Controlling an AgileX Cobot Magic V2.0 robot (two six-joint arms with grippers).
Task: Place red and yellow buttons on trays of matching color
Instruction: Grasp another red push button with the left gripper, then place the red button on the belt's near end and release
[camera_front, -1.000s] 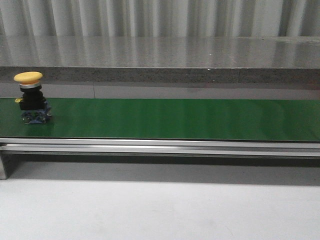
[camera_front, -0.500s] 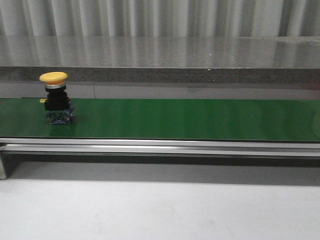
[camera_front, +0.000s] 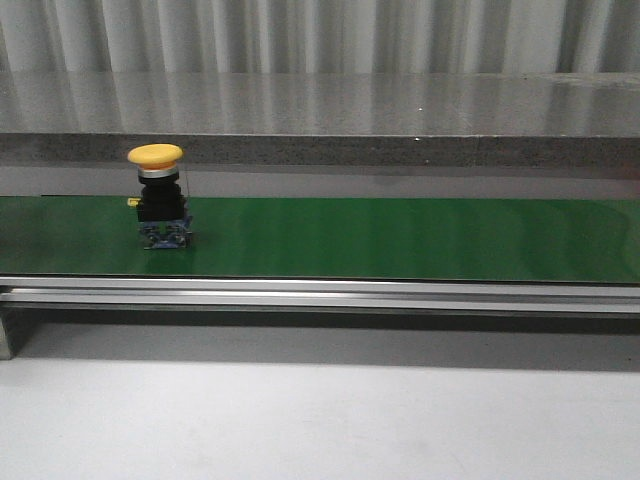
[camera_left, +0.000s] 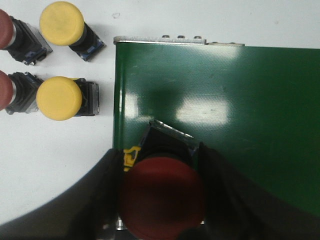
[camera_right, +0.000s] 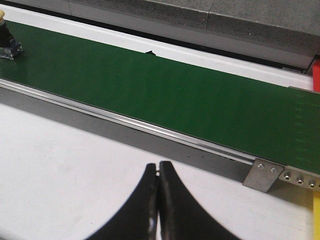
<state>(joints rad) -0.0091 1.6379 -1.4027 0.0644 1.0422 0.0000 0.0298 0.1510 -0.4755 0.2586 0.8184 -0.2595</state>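
Green conveyor belt (camera_front: 400, 240) carries a yellow button (camera_front: 157, 198); it looks rigid, top-heavy, best gripped at its black body. Left gripper (camera_left: 160, 200) clamps a red button (camera_left: 162, 195); right gripper (camera_right: 159, 175) is closed, empty.

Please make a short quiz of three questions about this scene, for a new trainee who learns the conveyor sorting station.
1. True or false: the yellow button stands upright on the green belt.
2. What sits between the fingers of the left gripper? A) a yellow button B) a red button C) nothing
3. Fill in: the fingers of the right gripper are ____ together, with nothing between them.

Key
1. True. In the front view it rests on its base, cap up.
2. B. The red button is between the fingers, at the end of the belt.
3. Closed. The two tips touch over the white table.
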